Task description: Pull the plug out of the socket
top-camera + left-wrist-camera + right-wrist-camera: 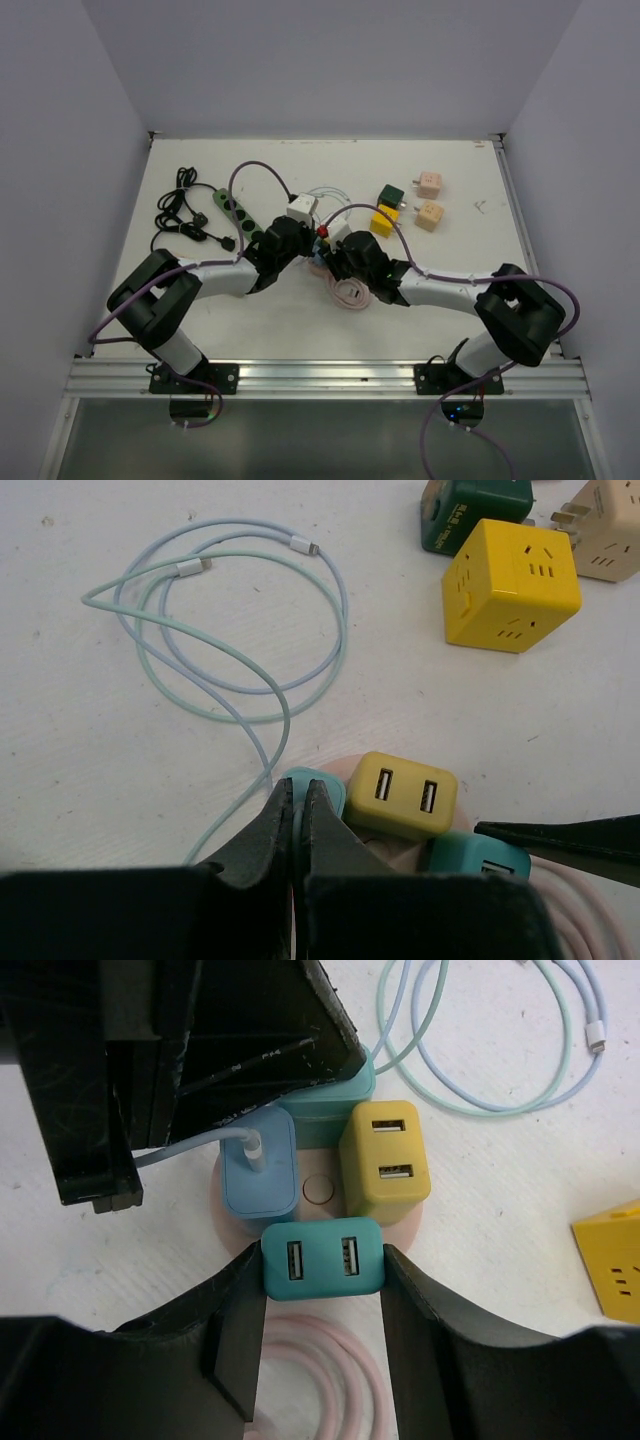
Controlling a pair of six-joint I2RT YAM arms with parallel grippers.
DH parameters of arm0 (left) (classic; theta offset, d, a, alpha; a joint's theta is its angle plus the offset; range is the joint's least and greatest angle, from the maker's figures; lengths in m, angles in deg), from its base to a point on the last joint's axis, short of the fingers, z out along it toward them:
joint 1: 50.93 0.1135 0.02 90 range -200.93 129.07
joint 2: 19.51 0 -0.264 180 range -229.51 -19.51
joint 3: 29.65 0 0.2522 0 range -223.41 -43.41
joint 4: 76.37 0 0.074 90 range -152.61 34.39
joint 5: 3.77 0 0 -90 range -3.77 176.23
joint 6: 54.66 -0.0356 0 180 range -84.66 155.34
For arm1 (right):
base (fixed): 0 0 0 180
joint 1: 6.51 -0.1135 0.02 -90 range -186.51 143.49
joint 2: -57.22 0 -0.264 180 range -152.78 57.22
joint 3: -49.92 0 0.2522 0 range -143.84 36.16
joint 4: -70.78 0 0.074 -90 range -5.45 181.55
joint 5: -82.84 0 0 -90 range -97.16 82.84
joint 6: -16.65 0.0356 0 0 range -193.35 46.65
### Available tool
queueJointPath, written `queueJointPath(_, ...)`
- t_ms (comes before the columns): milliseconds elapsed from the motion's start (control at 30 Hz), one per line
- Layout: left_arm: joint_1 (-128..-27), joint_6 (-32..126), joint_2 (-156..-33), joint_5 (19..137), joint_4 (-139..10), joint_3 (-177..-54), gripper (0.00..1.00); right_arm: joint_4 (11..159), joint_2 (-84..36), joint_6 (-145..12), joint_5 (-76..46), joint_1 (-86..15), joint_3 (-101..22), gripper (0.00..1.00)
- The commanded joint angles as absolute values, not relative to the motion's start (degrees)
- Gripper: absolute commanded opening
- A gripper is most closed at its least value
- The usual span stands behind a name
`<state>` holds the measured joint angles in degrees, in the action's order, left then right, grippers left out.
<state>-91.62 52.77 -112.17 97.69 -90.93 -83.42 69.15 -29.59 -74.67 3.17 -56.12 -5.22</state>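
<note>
- Grips the teal plug (322, 1258) by its two side faces with the right claw (322, 1254), jaws partly spread and pressed flush against the housing.
- Finds that plug seated at the near edge of the round pink socket (318, 1192), mid-table (250, 330), next to a yellow plug (385, 1160) and a blue plug (260, 1165).
- Holds the left claw (297, 790) fully closed, tips down at the socket's far side by a second teal plug (340, 1095). Reads as a grip on the thin cable in the blue plug, though firm contact cannot be confirmed.
- Judges the step in hand as: grasp made, extraction not yet begun.
- Calls next for a straight pull on the cable with the left claw, out of the blue plug, without twist.
- Calls also for a steady hold from the right claw, to stop the socket lifting with the cable.
</note>
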Motion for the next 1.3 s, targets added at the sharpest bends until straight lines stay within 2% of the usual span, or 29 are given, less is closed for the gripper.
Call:
queueJointPath(0, -91.6, 53.1, -117.2, 97.5, -77.5, -81.0, 0.0, 63.4, -25.7, -76.3, 5.4, -57.3, -5.5, 0.04)
queueJointPath(33, -91.6, 53.1, -117.1, 97.6, -77.5, -80.9, 0.0, 63.6, -25.7, -75.1, 5.0, -56.4, -5.6, 0.04)
queueJointPath(167, -91.6, 53.0, -116.5, 97.6, -77.9, -80.3, 0.0, 62.3, -26.7, -64.9, -11.3, -48.5, -5.2, 0.06)
queueJointPath(267, -91.6, 53.0, -115.7, 97.6, -78.0, -80.0, 0.0, 60.8, -28.6, -59.2, -18.6, -44.0, -5.1, 0.07)
queueJointPath(400, -91.6, 52.7, -115.6, 97.9, -77.9, -80.0, 0.0, 61.9, -29.4, -59.8, -20.3, -44.0, -6.6, 0.07)
queueJointPath(467, -91.6, 52.7, -115.5, 97.8, -77.9, -80.0, 0.0, 62.7, -29.1, -60.9, -19.2, -45.0, -6.7, 0.07)
queueJointPath(600, -91.6, 52.5, -115.3, 98.0, -77.8, -80.1, 0.0, 69.5, -27.6, -70.3, -7.7, -53.6, -9.1, 0.06)
queueJointPath(767, -91.6, 52.3, -114.4, 99.1, -77.2, -80.1, 0.0, 67.9, -25.6, -71.1, -0.1, -55.3, -6.9, 0.08)
queueJointPath(1067, -91.6, 52.0, -112.7, 99.1, -77.6, -79.4, 0.0, 67.1, -24.6, -63.7, -1.3, -53.1, -6.9, 0.11)
queueJointPath(1200, -91.6, 52.1, -111.9, 99.1, -77.6, -78.9, 0.0, 66.4, -21.4, -59.3, -2.1, -49.9, -4.0, 0.11)
queueJointPath(1267, -91.6, 52.0, -111.4, 99.1, -77.6, -78.7, 0.0, 66.1, -19.3, -55.8, -4.4, -45.1, -1.8, 0.12)
